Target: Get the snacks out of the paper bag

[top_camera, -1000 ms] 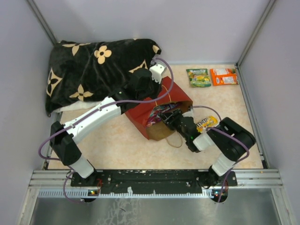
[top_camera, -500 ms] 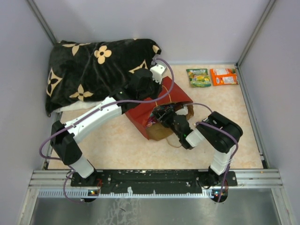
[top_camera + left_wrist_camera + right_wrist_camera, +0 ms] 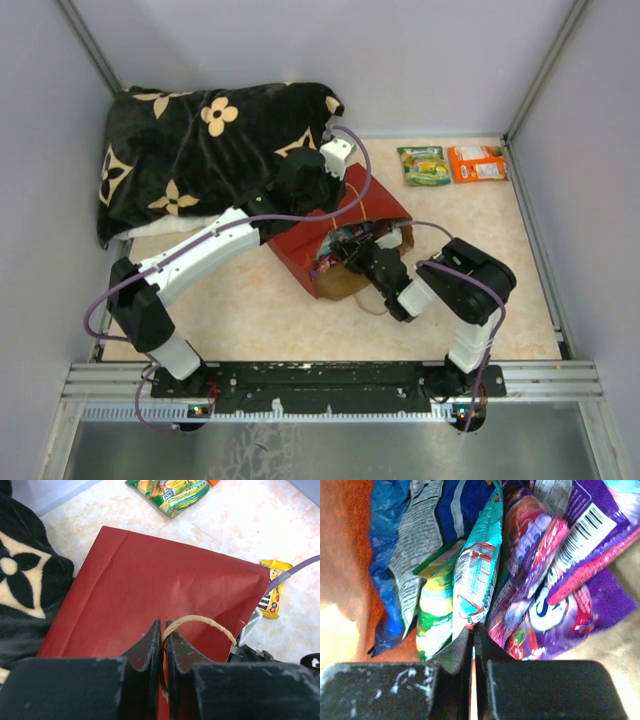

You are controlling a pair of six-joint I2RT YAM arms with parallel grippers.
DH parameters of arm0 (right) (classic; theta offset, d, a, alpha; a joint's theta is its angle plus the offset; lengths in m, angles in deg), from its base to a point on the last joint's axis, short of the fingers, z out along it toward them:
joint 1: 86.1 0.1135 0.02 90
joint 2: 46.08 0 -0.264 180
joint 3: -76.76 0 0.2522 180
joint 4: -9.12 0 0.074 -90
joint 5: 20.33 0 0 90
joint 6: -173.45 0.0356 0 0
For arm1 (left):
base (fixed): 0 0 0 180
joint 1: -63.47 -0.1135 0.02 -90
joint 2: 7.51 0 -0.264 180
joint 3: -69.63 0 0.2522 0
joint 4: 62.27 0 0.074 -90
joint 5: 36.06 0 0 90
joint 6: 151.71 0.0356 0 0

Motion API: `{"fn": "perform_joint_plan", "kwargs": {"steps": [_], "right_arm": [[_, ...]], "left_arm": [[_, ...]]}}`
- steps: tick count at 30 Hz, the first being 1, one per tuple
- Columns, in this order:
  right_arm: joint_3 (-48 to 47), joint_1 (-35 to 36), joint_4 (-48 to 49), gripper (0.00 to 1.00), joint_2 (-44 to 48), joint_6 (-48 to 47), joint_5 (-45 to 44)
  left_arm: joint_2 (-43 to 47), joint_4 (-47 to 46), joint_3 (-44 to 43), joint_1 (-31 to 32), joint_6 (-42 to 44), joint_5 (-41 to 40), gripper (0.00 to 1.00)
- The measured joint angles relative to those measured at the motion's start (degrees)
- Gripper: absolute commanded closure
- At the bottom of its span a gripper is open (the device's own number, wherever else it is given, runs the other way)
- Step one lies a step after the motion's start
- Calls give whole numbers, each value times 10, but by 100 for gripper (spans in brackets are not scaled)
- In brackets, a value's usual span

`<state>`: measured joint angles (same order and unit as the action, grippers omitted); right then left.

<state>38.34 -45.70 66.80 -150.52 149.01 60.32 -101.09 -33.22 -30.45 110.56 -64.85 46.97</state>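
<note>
The paper bag (image 3: pixel 297 256) was laid on its side on the bench (image 3: pixel 250 310), with its far-left edge against the black pillow (image 3: pixel 190 150). Its looped handle (image 3: pixel 200 621) was pinched in the closed left jaws. Inside the bag's mouth, the lower edge of a teal packet (image 3: pixel 477 570) was clamped by the right jaws, crowded between purple packets (image 3: pixel 570 580) and a blue bag (image 3: pixel 385 555). Bare bench was seen between the paper bag and the green packet (image 3: pixel 424 165) and orange packet (image 3: pixel 477 163) at the far right edge.

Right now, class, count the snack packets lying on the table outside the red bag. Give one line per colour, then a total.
Green packet: 1
Orange packet: 1
Yellow packet: 1
Total: 3
</note>
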Motion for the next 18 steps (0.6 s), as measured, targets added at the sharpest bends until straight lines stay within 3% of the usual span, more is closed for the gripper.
{"fn": "perform_joint_plan", "kwargs": {"steps": [14,18], "right_arm": [[108,0,-120,100,223,-6,36],[129,0,-173,100,283,-7,42]], "left_arm": [[16,-14,15,0,1,-12,81],[20,-16,17,0,3,-17,87]]}}
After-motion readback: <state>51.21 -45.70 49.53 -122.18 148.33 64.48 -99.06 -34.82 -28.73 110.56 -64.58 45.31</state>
